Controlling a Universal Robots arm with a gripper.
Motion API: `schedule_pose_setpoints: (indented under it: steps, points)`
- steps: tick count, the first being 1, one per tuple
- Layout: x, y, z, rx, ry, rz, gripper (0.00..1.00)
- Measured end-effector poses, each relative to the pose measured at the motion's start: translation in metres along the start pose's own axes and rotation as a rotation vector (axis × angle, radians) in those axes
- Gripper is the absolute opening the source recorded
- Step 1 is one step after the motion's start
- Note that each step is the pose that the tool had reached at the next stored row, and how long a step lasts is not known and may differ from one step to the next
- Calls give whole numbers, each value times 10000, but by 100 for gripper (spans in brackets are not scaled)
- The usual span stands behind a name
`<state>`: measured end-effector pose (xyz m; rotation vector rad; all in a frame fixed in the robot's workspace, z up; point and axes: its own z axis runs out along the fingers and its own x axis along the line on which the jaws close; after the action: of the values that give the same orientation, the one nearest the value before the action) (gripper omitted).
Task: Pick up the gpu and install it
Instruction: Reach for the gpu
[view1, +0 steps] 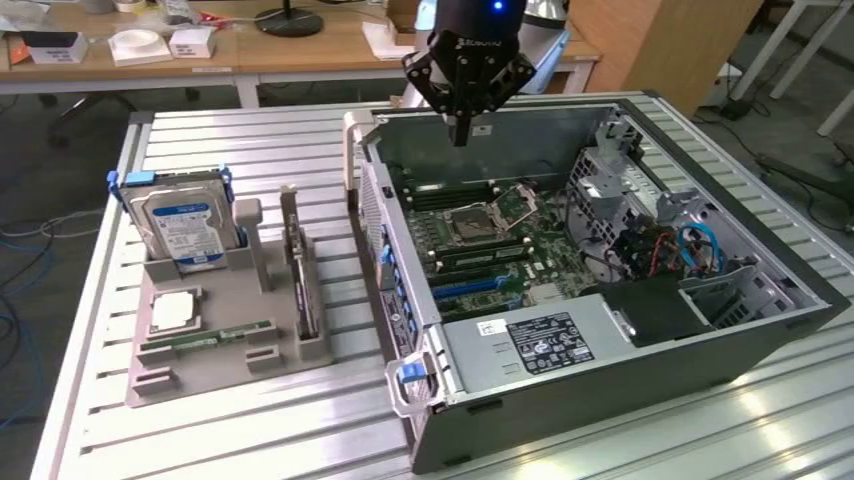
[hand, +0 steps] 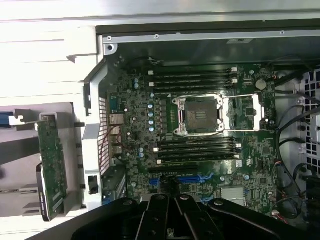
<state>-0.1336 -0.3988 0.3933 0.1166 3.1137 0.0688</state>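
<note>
A ribbed silver metal table (view1: 267, 150) carries a dark grey computer case (view1: 641, 385) lying open on its side with its green motherboard (view1: 501, 245) exposed. Just beside the case, on the exterior view's left, is a flat grey plastic parts holder (view1: 214, 370). The black robot gripper (view1: 462, 130) hangs over the far end of the case, its fingers pressed together on nothing. In the holder a blue-labelled silver hard drive (view1: 184, 225) stands upright, and between it and the case the gpu (view1: 304, 285), a thin dark circuit card, stands on edge in a slot.
</note>
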Motion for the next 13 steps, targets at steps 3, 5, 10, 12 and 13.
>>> schedule_pose_setpoints:
  steps: [3, 5, 10, 12, 13]
  points:
    - [79, -6, -2, 0, 0, 0, 10]
    - [120, -9, -3, 0, -1, 0, 10]
    - [226, -17, -6, 1, 0, -1, 10]
    - [292, -22, -7, -1, -1, 0, 10]
    - [326, -24, -8, 0, 0, 0, 10]
